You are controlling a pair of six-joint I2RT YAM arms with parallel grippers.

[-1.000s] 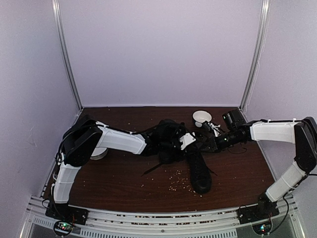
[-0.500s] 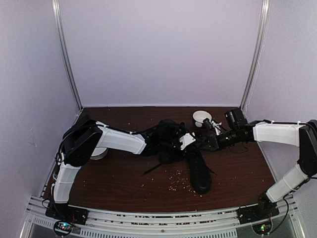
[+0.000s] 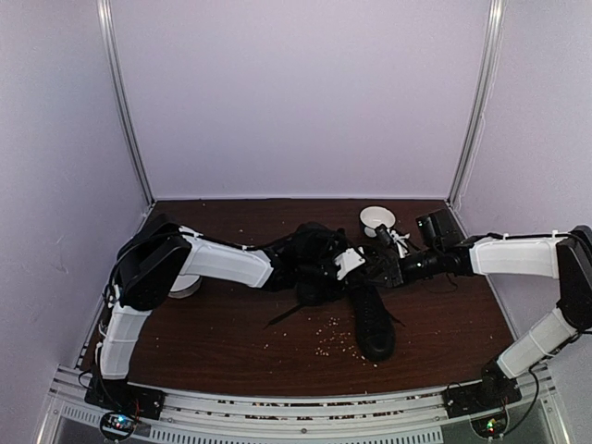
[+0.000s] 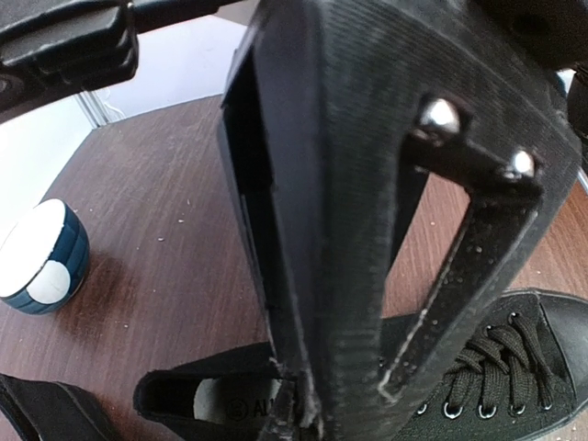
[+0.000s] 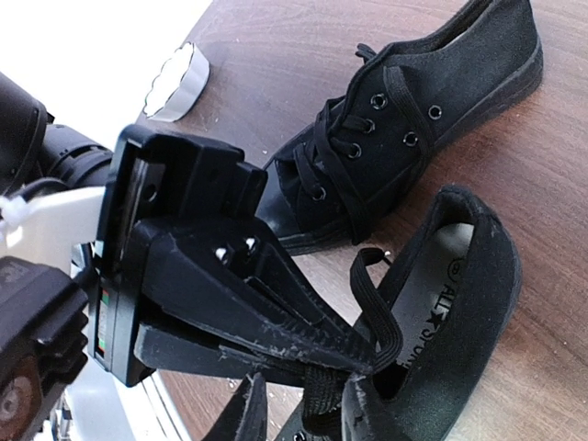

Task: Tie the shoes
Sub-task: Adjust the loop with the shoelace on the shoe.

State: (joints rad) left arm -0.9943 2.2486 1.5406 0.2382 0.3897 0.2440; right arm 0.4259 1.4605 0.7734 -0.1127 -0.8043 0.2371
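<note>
On dark wood table (image 3: 231, 342) w/ lilac walls (image 3: 296, 92), L gripper (image 5: 363, 356) pinches lace (image 5: 358, 280), R gripper (image 5: 308, 409) jaws apart

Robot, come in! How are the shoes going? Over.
Left gripper shut on lace. Right gripper open around lace. Shoes not yet tied. White bowl nearby, apart.

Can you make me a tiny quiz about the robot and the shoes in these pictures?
1. True or false: the shoes are white.
2. What is the left gripper pinching? A) a sock B) a lace C) a spoon
3. Fill in the blank: the right gripper has its jaws ____ (open or shut).

Key: 1 false, they are black. 2 B. 3 open, with the lace hanging between its fingers.
</note>
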